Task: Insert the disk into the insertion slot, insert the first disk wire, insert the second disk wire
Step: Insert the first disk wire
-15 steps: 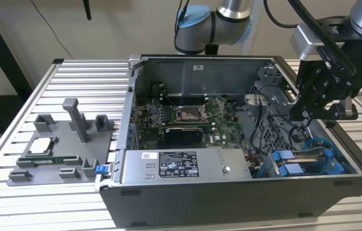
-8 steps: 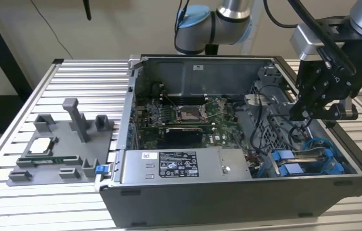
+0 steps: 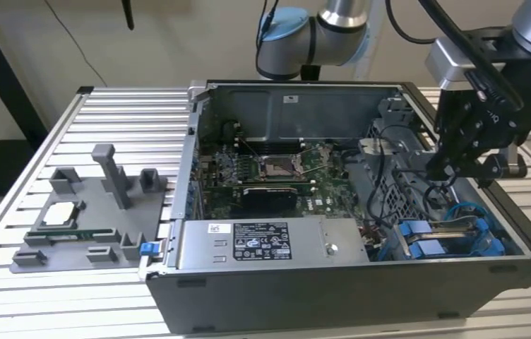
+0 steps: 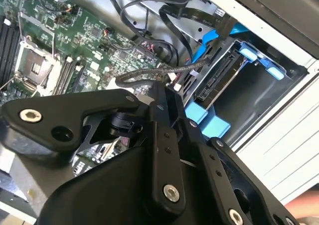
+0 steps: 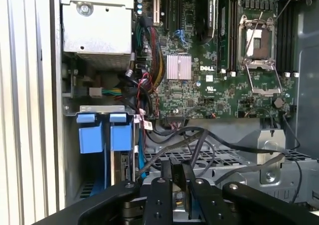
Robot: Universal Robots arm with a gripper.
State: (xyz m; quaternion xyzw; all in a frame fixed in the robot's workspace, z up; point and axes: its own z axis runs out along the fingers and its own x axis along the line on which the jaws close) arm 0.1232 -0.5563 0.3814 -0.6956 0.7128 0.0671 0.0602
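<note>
Case: the computer case (image 3: 341,300) lies open on a slatted table (image 3: 105,106), its interior turned upward so the arm can reach in from above
Disk: the disk (image 4: 223,79), in its blue carrier, sits inside the insertion slot (image 4: 256,93), in the case corner at the exterior view's lower right; it lies low between the grey walls, so the first step is judged done
Connector edge: it faces up toward the case's open top and looks bare in the second wrist view; no wire is judged plugged in yet
Wires: a grey braided wire (image 4: 159,71) passes just beside the gripper's tip; black cables (image 5: 214,143) loop loosely over the metal cage near the slot, slack enough to be led to the disk
Gripper: the gripper (image 3: 443,168) hangs inside the case, right of centre in the exterior view, pointing down beside the slot; it is closed, but whether it is holding a wire cannot be told
Bystanders: the power-supply box (image 3: 265,244) at lower centre and the processor socket (image 3: 275,166) at centre are apart from the gripper; a grey fixture tray (image 3: 87,212) at the exterior view's left lies well apart
</note>
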